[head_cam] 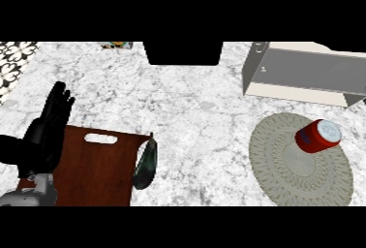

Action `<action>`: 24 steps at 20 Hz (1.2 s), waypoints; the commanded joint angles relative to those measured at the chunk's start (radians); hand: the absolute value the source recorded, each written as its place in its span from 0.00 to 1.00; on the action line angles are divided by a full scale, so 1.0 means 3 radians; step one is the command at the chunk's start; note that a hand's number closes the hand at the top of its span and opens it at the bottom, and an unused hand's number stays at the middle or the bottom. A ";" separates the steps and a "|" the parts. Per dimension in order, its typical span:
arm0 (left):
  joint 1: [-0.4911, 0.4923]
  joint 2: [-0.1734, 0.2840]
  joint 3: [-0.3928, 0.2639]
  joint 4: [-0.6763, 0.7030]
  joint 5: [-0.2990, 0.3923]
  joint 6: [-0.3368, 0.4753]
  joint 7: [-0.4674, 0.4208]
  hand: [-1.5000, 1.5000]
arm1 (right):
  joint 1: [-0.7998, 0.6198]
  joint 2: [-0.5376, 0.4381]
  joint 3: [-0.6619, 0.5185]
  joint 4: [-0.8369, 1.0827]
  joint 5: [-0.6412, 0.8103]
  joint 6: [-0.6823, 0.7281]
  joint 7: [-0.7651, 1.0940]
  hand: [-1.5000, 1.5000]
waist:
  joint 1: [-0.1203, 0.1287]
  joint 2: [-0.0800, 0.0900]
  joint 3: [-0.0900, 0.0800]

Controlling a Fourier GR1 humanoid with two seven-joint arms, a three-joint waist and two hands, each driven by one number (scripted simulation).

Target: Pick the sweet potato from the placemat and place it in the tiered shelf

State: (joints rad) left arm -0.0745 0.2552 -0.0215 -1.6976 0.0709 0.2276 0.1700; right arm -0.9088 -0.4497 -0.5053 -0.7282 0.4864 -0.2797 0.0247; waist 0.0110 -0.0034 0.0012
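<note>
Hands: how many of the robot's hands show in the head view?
1. The left hand rests open at the view's left edge, fingers up, beside the wooden cutting board. The right hand shows nowhere in this view.

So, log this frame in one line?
left hand open, resting by cutting board | right hand unseen | red can on placemat | shelf empty

- The left hand (44, 130) is matte black all over, with long slim fingers (60, 99) and a broad, rounded palm.
- Below the hand, a bulky black wrist section narrows into a light grey forearm (32, 193) with a smooth, rounded shell.
</note>
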 commanded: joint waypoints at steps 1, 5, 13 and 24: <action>0.0058 -0.0031 0.0021 -0.0069 -0.0024 -0.0002 0.0079 0.50 | 0.0071 0.0004 -0.0041 -0.0300 -0.0168 -0.0077 0.0149 0.00 | -0.0032 0.0004 -0.0005; 0.0104 -0.0066 0.0077 0.0038 0.0030 -0.0030 -0.0063 0.50 | 0.0215 -0.0258 -0.0236 -0.0567 -0.0287 -0.0067 0.0490 0.00 | -0.0064 -0.0005 -0.0006; 0.0019 -0.0073 0.0106 0.0052 -0.0114 0.0023 -0.0056 0.50 | 0.1104 -0.0651 -0.0599 -0.1229 -0.0741 0.0457 0.0769 0.00 | -0.0094 -0.0008 -0.0005; -0.0056 -0.0168 0.0122 0.0008 -0.0124 -0.0027 0.0074 0.50 | 0.2090 -0.1058 -0.1223 -0.1709 -0.1604 0.1441 0.0690 0.00 | -0.0073 0.0002 -0.0004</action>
State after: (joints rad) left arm -0.0841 0.2189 0.0194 -1.6848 0.0460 0.2105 0.1672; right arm -0.3838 -0.7361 -0.8153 -1.1889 0.0768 0.0674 0.2340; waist -0.0109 -0.0046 0.0013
